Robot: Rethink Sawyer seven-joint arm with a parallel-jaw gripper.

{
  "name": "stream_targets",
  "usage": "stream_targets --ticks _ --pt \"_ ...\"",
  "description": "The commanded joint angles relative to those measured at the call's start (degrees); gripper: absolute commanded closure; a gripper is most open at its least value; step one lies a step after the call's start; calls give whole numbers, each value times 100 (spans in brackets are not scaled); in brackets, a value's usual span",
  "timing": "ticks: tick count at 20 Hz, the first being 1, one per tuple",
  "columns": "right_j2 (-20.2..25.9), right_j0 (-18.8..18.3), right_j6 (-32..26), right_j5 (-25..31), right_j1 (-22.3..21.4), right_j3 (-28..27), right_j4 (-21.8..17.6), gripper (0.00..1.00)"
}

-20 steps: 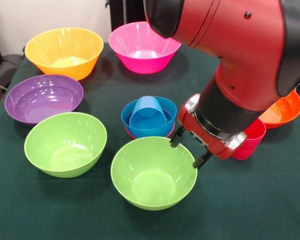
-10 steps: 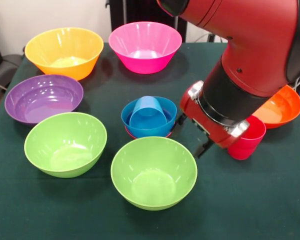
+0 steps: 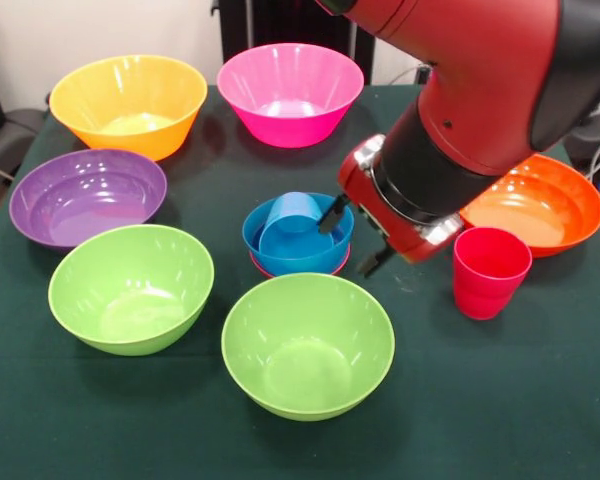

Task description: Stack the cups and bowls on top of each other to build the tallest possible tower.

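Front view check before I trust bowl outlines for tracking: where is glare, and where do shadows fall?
Front view: soft white highlights sit inside the near lime green bowl and the yellow-orange bowl; the arm darkens the cloth beside the red-pink cup; the table shows no glare; bowl rims read crisply.

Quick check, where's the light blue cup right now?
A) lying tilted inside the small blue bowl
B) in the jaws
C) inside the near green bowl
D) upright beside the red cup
A: the light blue cup lies tilted inside the small blue bowl, with the gripper open at that bowl's rim, holding nothing.
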Motion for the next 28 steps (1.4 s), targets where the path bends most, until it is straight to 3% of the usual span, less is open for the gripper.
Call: stream_targets --ticks 1,10,21,28 --pt "460 72 510 -252 -14 973 -535 0" --pt "566 42 534 -869 73 1272 -668 0" --pt "625 62 536 -1176 81 1517 -719 0" --pt "739 80 557 -1020 1 1441 -538 0"
